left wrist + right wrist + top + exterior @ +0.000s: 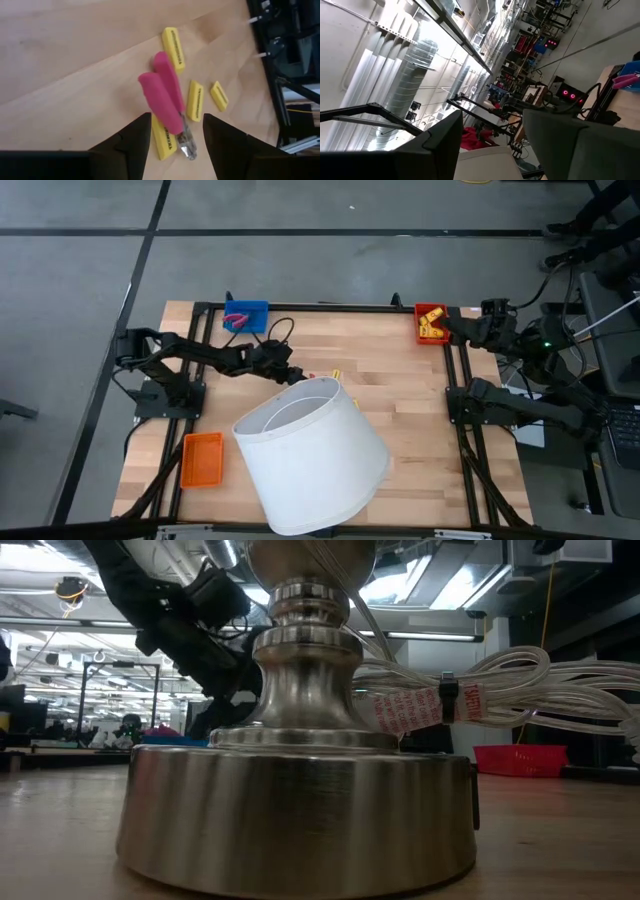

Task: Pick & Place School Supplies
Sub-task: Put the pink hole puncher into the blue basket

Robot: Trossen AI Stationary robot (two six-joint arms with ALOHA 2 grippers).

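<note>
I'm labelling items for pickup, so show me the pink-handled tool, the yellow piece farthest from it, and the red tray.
pink-handled tool (pixel 165 97): left wrist view, on the middle of its pink handles.
small yellow piece (pixel 219 95): left wrist view, on its flat face.
red tray (pixel 421 326): high view, on its rim.

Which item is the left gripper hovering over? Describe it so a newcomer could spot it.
Start at the big white lampshade in the middle of the wooden table; the left gripper hangs open just beyond the shade's far rim. Between its fingers lies the pink-handled tool, metal tip toward the gripper. The yellow blocks around it are flat and short; it alone has two long pink handles.
</note>
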